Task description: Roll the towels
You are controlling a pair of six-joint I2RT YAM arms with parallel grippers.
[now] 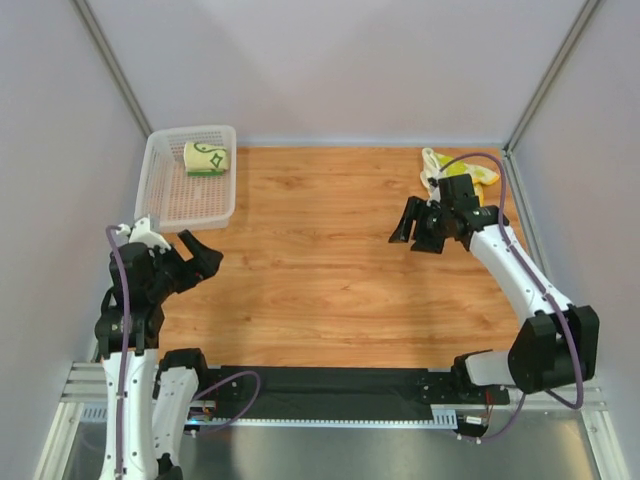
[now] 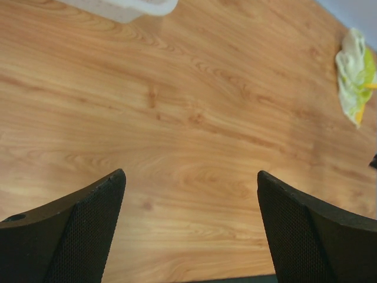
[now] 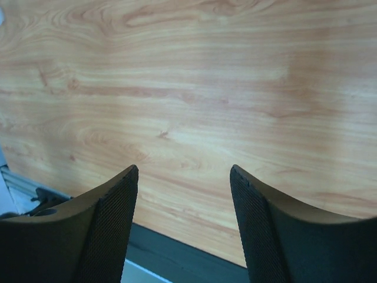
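Observation:
One towel (image 1: pixel 206 158), cream with dark green lines, lies rolled inside the white mesh basket (image 1: pixel 172 206) at the far left. The other towel (image 1: pixel 480 174), cream with yellow-green blotches and orange edge, lies crumpled at the far right behind my right arm; in the left wrist view this towel (image 2: pixel 355 75) shows at the right edge. My left gripper (image 1: pixel 200 256) hovers open just in front of the basket, with bare wood between its fingers (image 2: pixel 88 230). My right gripper (image 1: pixel 413 228) is open and empty, pointing left over the table, a little in front of the crumpled towel.
Grey walls close in the table on three sides. A black strip and metal rail (image 1: pixel 330 395) run along the near edge by the arm bases. The basket's corner (image 2: pixel 126 8) shows at the top of the left wrist view.

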